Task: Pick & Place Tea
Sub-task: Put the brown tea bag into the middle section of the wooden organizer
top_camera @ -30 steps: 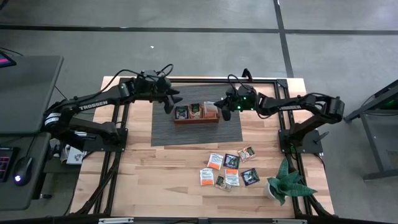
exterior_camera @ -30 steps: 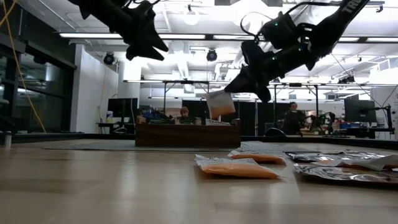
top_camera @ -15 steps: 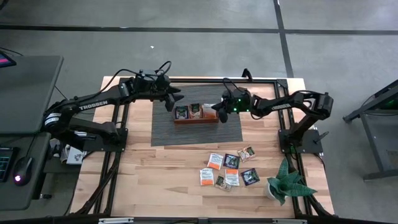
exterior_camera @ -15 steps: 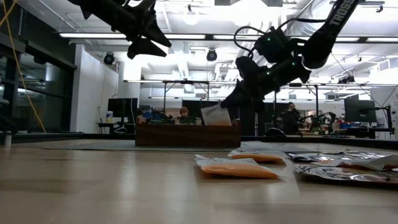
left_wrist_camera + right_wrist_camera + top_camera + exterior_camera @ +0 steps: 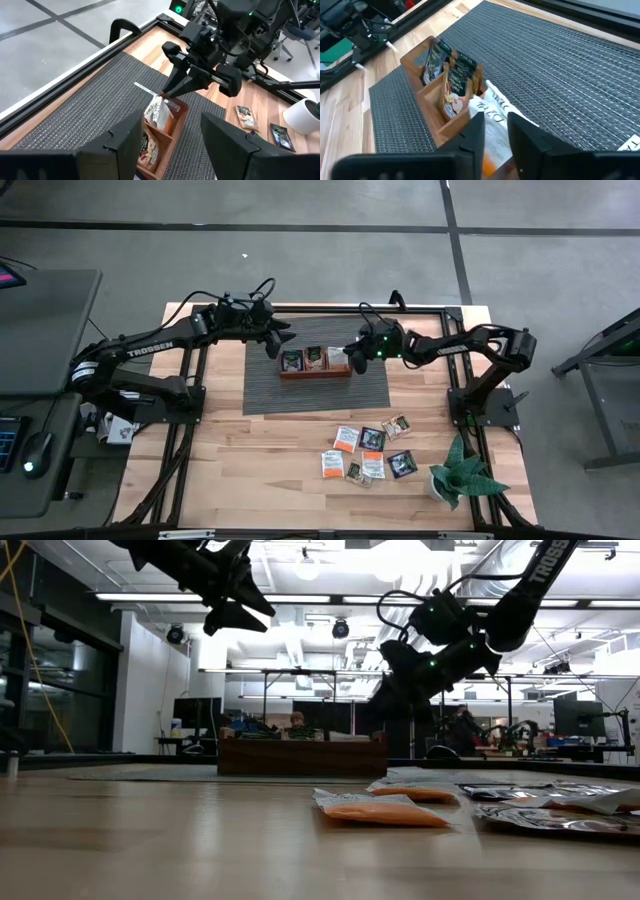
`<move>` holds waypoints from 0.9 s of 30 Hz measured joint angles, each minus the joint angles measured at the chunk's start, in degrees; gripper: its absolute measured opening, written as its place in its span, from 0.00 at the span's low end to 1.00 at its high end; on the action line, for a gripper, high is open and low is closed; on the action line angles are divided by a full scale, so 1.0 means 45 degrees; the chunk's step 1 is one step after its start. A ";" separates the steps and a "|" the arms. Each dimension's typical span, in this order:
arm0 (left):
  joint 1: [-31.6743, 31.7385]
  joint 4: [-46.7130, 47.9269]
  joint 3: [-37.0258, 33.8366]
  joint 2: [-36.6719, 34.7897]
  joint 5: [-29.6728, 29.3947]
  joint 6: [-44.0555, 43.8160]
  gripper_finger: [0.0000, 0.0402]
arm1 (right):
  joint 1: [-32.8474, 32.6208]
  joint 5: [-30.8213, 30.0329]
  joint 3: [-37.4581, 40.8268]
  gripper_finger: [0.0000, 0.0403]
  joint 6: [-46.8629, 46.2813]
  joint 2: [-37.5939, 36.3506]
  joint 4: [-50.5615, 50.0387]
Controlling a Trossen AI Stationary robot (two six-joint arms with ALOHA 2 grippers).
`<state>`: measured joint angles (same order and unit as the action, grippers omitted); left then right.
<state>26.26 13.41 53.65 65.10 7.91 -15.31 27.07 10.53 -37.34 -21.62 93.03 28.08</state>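
Observation:
The wooden tray [image 5: 315, 371] stands on a grey mat [image 5: 265, 392]. Dark tea sachets [image 5: 433, 64] fill its left compartment and paler ones [image 5: 458, 81] the middle. An orange-and-white sachet [image 5: 157, 113] stands tilted in the right compartment, leaning on the wall. My right gripper [image 5: 168, 93] hangs just over its upper edge, fingers slightly open. My left gripper [image 5: 283, 340] hovers open above the mat, near the tray's left end, with nothing between its fingers. Several more sachets [image 5: 366, 452] lie flat on the near right of the table. My right gripper comes slanting down from the table's right. Its fingers [image 5: 474, 134] stand on either side of the orange-and-white sachet's upper edge [image 5: 495, 116]. Whether they still touch it I cannot tell. The sachet's lower part sits inside the tray's right compartment.
A small potted plant [image 5: 458, 476] stands at the table's near right corner. A black frame [image 5: 452, 310] runs around the table. Bare wood lies near and left of the mat.
My right gripper has come down and toward the tray with the orange-and-white sachet. The sachet hung clear above the tray's wall. Now it has sunk into the right compartment, below the wall in the low view. My left gripper has rolled slightly in place.

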 joint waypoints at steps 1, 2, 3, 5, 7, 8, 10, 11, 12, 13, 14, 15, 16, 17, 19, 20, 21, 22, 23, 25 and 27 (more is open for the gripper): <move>0.0000 0.0000 0.0001 0.0000 0.0001 0.0000 0.49 | 0.0032 0.0087 0.0000 0.24 -0.0043 0.0000 0.0003; 0.0000 0.0000 0.0001 0.0000 0.0039 0.0000 0.49 | 0.0080 0.0159 0.0000 0.26 -0.0126 0.0000 0.0003; 0.0000 0.0000 0.0000 0.0000 0.0156 0.0000 0.49 | 0.0124 0.0332 0.0000 0.29 -0.0235 0.0000 0.0008; 0.0000 -0.0005 0.0000 0.0000 0.0495 -0.0005 0.49 | 0.0270 0.0852 0.0000 0.34 -0.0504 -0.0100 -0.0091; -0.0005 -0.0009 0.0002 0.0006 0.0805 -0.0031 0.49 | 0.0402 0.1136 0.0000 0.38 -0.0794 -0.0420 -0.0450; -0.0005 -0.0062 0.0000 0.0071 0.0921 -0.0055 0.49 | 0.0466 0.1186 -0.0007 0.40 -0.0879 -0.0656 -0.0678; -0.0050 -0.0254 0.0010 0.0326 0.1234 -0.0223 0.49 | 0.0595 0.1212 -0.0015 0.42 -0.0881 -0.1250 -0.1374; -0.0101 -0.0330 0.0010 0.0498 0.1322 -0.0323 0.49 | 0.0662 0.1188 -0.0015 0.42 -0.0872 -0.1569 -0.1708; -0.0112 -0.0568 0.0010 0.0721 0.1471 -0.0347 0.49 | 0.0732 0.1142 -0.0019 0.43 -0.0877 -0.1915 -0.2063; -0.0119 -0.0901 0.0010 0.0930 0.1648 -0.0404 0.49 | 0.0837 0.1106 -0.0019 0.43 -0.0909 -0.2309 -0.2510; -0.0185 -0.1182 0.0010 0.1119 0.1944 -0.0505 0.49 | 0.0916 0.1067 -0.0019 0.43 -0.0992 -0.2690 -0.2945; -0.0249 -0.1515 0.0010 0.1324 0.2280 -0.0689 0.49 | 0.1008 0.0970 -0.0023 0.43 -0.1176 -0.3097 -0.3387; -0.0296 -0.2053 0.0013 0.1593 0.2571 -0.0875 0.49 | 0.1114 0.0838 -0.0037 0.43 -0.1349 -0.3532 -0.3978; -0.0415 -0.2581 0.0029 0.1902 0.2850 -0.1086 0.49 | 0.1210 0.0701 -0.0039 0.43 -0.1621 -0.3965 -0.4631; -0.0731 -0.3361 0.0024 0.2545 0.3349 -0.1477 0.49 | 0.1368 0.0607 -0.0039 0.43 -0.2108 -0.4802 -0.5933; -0.0905 -0.3741 0.0080 0.2922 0.3508 -0.1590 0.49 | 0.1456 0.0601 -0.0039 0.43 -0.2280 -0.5254 -0.6500; -0.1134 -0.3893 0.0211 0.3261 0.3523 -0.1652 0.49 | 0.1531 0.0592 -0.0060 0.43 -0.2402 -0.5675 -0.7147; -0.1337 -0.3927 0.0352 0.3584 0.3523 -0.1665 0.49 | 0.1577 0.0579 -0.0196 0.43 -0.2430 -0.6046 -0.7921; -0.1489 -0.3901 0.0510 0.3874 0.3528 -0.1638 0.49 | 0.1583 0.0468 -0.0445 0.43 -0.2411 -0.6363 -0.8647; -0.1835 -0.3995 0.0851 0.4389 0.3576 -0.1549 0.49 | 0.1579 0.0145 -0.1154 0.43 -0.2073 -0.6828 -1.0335; -0.2182 -0.4057 0.1309 0.4968 0.3718 -0.1352 0.49 | 0.1569 -0.0330 -0.2137 0.43 -0.1673 -0.7029 -1.2077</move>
<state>16.44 -4.85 59.54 87.46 24.65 -21.40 34.13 9.04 -46.96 -29.15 61.40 -26.26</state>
